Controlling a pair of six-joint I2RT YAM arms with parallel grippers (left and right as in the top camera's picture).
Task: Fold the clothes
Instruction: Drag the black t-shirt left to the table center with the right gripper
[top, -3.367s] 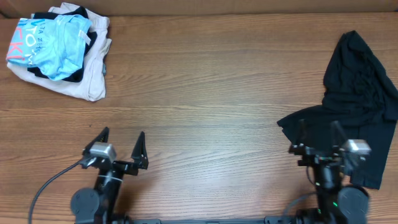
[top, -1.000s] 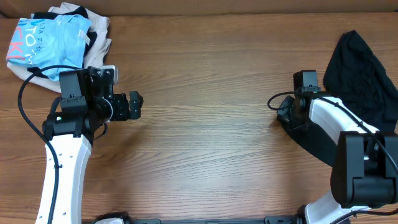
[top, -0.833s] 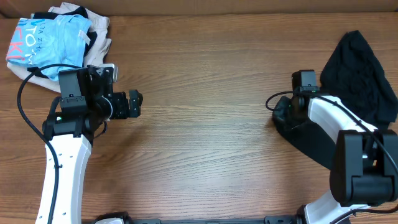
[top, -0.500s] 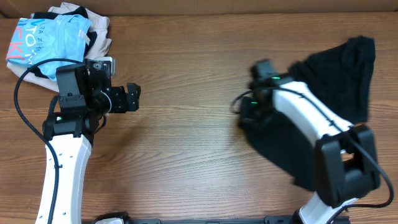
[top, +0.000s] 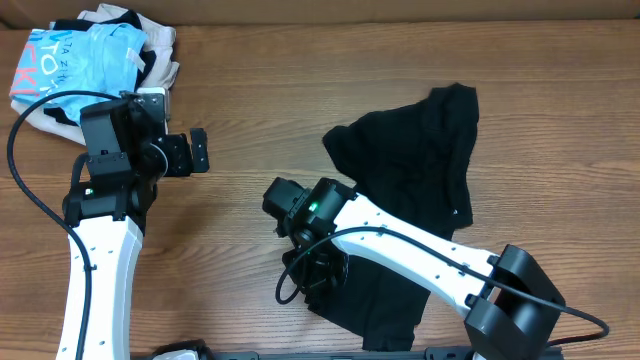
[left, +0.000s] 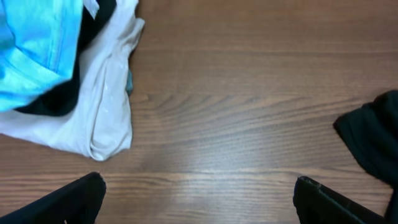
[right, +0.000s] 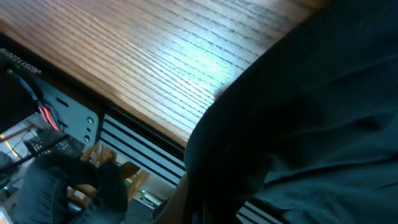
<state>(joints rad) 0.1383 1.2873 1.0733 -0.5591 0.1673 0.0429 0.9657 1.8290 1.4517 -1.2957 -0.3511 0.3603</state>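
Now left jaws spread wide over table (top: 260, 90); right jaws pinching black garment (top: 420, 160)

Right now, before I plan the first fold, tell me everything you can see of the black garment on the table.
The black garment is plain, soft fabric, crumpled and unfolded, lying on the wooden table right of centre, reaching its front edge. A small white speck, perhaps a tag, shows on its right. The right arm crosses it; the right gripper is shut on its lower left part.
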